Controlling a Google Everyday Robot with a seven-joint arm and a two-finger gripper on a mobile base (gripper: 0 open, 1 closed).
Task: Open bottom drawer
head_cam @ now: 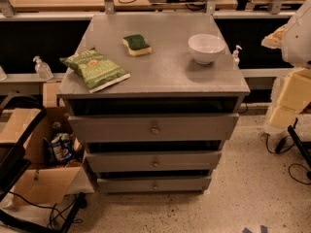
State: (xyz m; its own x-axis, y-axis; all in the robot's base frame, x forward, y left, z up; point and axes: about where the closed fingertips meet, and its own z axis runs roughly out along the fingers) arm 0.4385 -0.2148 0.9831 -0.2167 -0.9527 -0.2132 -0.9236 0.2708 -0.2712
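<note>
**Three drawers, lowest one not yet pulled**

Camera view: a grey cabinet (165, 79) fills the middle of the picture, with three stacked fronts. The bottom drawer (121, 184) sits lowest, just above the speckled floor. Its small round knob (154, 185) is centred on the front, and the front appears pushed in, so I judge the task not yet begun.

The gripper (284, 106) hangs at the right edge, beside the cabinet and well above the knob, touching nothing. It is released, not clenched. That position probably leaves room for a low, frontal approach.

On top lie a green chip bag (95, 69), a sponge (136, 44) and a white bowl (206, 47), all clear of the drawer's path. Cardboard boxes (43, 183) crowd the floor on the left.
</note>
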